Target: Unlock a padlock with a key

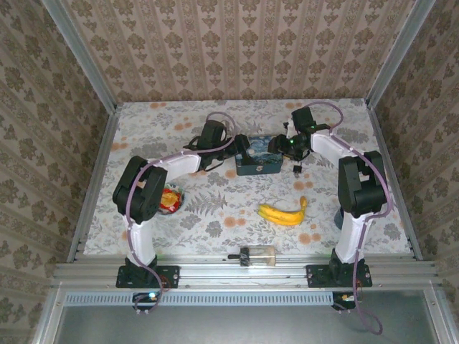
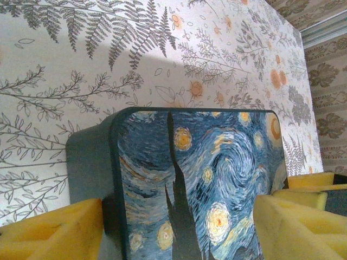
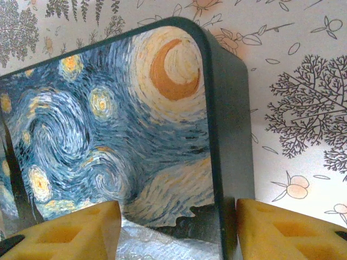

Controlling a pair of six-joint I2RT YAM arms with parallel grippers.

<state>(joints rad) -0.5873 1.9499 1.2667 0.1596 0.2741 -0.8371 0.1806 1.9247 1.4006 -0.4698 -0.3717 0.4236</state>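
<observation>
While you have both arms meeting at the blue painted tin [image 1: 257,166] mid-way across the bench [image 1: 215,215], left end effector [image 2: 176,211] open astride the tin's left end, right end effector [image 3: 176,208] open astride its right wall, neither clamped, tiny dark padlock [image 1: 296,168] on the bench just right of the tin.

Walls [image 1: 244,43] papered in beige striped damask, aluminium corner posts [image 1: 80,57], table [image 1: 143,122] covered in pale cloth printed with grey ferns and orange blossoms, aluminium rail [image 1: 237,276] along its near edge, soft even light
</observation>
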